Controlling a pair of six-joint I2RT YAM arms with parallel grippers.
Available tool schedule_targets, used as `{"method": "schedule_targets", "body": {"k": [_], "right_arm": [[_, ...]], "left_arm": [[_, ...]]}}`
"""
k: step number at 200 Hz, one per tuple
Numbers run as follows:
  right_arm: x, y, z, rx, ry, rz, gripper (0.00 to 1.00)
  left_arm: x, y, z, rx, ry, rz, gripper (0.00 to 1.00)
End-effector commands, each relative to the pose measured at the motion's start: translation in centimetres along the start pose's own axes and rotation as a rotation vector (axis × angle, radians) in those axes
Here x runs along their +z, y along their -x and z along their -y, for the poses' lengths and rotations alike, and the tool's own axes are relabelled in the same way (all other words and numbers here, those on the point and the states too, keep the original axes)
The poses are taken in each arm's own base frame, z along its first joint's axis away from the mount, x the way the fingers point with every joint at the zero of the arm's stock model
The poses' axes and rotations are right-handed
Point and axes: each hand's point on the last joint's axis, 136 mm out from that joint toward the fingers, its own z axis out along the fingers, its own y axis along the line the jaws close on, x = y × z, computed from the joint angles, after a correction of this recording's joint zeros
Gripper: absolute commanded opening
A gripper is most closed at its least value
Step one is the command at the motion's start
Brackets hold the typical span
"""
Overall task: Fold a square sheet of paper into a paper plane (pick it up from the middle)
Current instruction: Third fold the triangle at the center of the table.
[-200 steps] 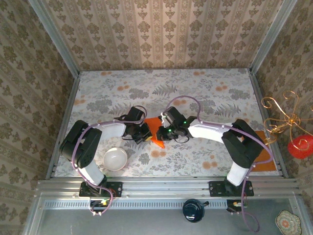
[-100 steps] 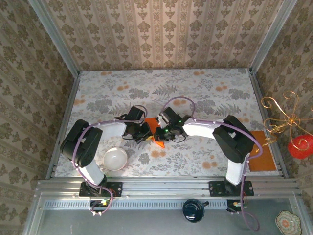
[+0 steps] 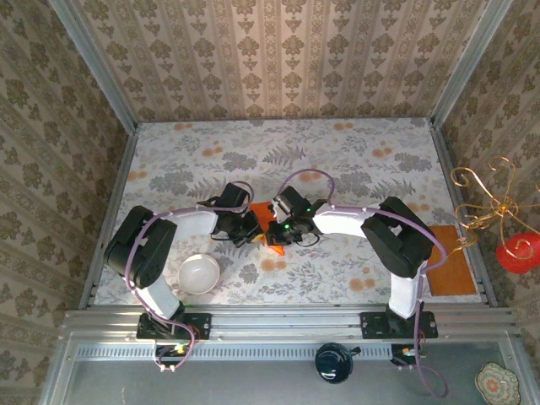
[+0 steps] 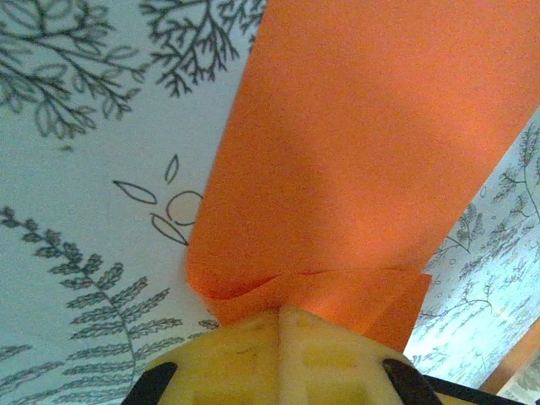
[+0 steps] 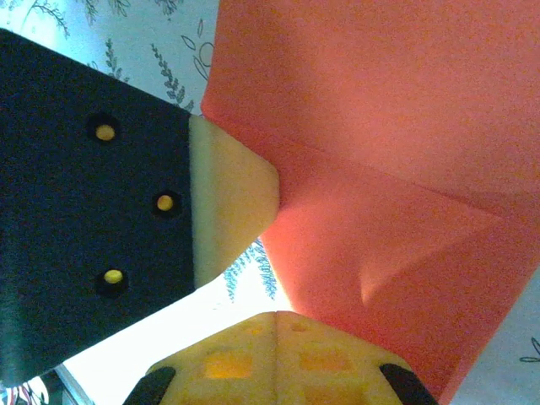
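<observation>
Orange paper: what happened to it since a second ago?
The right gripper came down beside the left gripper, bunching the square sheet of paper between them, so less orange shows. Both stayed shut. The left gripper and white bowl did not move.

floral table carries a white bowl, orange paper mid-table, a brownish-orange rectangle at its right edge.

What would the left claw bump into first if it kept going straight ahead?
The left claw is shut on the orange paper. Pushed straight on, it would probably hit the right claw, facing it across the sheet; depth is hard to judge.
</observation>
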Motion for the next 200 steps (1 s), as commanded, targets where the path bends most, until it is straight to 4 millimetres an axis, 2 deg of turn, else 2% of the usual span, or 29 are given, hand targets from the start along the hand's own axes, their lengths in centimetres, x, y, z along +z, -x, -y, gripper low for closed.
{"method": "schedule_targets", "body": {"k": [1,70,112,159,200], "right_arm": [[0.6,-1.2,1.4,0.015,-0.054,-0.055,0.03],[0.7,-1.5,2.5,0.014,-0.091,-0.073,0.03],[0.8,-2.4,3.3,0.02,-0.109,-0.105,0.03],[-0.7,-3.3,3.3,0.005,-0.105,-0.12,0.04],[-1.3,-4.8,4.2,0.015,-0.124,-0.15,0.05]], "left_arm": [[1.0,-0.3,-5.2,-0.053,0.181,-0.008,0.06],[1.2,-0.1,-6.0,-0.065,0.205,-0.013,0.05],[1.2,-0.1,-6.4,-0.072,0.217,-0.016,0.05],[1.4,-0.1,-7.2,-0.08,0.237,-0.021,0.05],[1.4,0.0,-7.4,-0.081,0.241,-0.02,0.05]]}}
